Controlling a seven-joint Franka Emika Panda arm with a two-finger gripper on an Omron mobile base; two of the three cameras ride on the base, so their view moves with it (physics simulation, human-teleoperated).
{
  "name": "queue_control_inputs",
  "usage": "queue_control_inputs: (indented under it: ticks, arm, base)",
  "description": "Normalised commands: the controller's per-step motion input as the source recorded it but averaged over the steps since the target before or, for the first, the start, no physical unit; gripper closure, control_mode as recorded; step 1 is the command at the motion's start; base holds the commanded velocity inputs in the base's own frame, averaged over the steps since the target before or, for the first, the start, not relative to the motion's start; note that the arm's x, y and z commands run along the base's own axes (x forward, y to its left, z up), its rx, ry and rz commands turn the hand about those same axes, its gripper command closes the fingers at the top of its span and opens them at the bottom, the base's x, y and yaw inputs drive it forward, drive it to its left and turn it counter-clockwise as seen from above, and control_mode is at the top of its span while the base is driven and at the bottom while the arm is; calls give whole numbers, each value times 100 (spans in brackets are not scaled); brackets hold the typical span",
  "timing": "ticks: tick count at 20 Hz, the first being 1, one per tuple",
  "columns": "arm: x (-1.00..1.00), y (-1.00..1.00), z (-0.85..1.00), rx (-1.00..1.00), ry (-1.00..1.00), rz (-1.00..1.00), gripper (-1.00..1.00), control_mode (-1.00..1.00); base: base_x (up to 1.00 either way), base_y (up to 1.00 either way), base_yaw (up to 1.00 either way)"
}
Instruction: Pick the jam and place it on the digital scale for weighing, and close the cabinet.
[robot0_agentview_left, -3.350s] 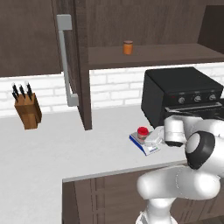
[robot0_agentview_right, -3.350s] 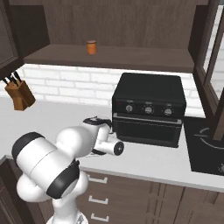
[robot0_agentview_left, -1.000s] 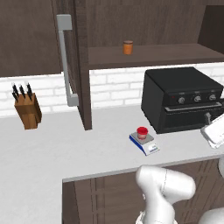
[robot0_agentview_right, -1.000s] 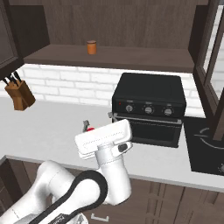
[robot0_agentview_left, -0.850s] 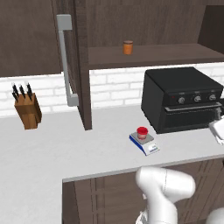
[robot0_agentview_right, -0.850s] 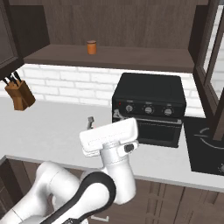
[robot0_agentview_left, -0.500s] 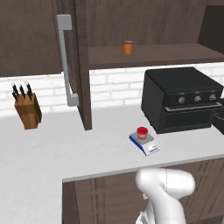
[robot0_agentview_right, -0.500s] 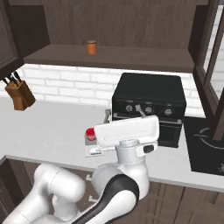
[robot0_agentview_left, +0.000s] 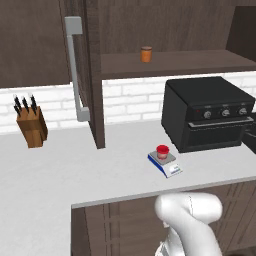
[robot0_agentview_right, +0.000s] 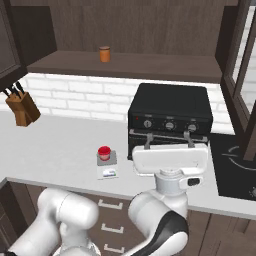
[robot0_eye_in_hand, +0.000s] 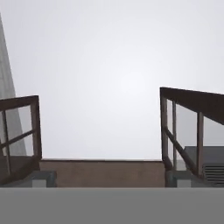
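The jam (robot0_agentview_left: 162, 150), a small squat red jar, stands on the digital scale (robot0_agentview_left: 169, 166) on the counter, left of the oven; both show too in the right base view, the jam (robot0_agentview_right: 104, 152) on the scale (robot0_agentview_right: 108, 171). My gripper (robot0_agentview_right: 169, 141) is open and empty in front of the oven, fingers pointing up, well to the right of the jam. The cabinet stands open: one door (robot0_agentview_left: 89, 75) with a grey bar handle (robot0_agentview_left: 75, 70) swings out over the counter, another glass-panelled door (robot0_agentview_right: 243, 75) hangs at the right. The hand view looks up between two glass doors (robot0_eye_in_hand: 189, 127).
A black oven (robot0_agentview_right: 170, 117) sits on the counter behind my hand. An orange jar (robot0_agentview_left: 145, 54) stands on the cabinet shelf. A knife block (robot0_agentview_left: 31, 127) is at the far left. A dark cooktop (robot0_agentview_right: 235, 170) lies right of the oven.
My arm has swung right, away from the scale, to in front of the oven, with the hand turning to point upward. The jam stays on the scale. The gripper has remained open.
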Motion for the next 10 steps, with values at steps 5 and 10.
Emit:
queue_control_inputs:
  ticks: [5,10]
  arm:
    - [0,-83,0,13,0,0,-100,-100]
    - [1,-81,-4,11,4,0,-100,-100]
  base:
    - [0,0,0]
    - [0,0,0]
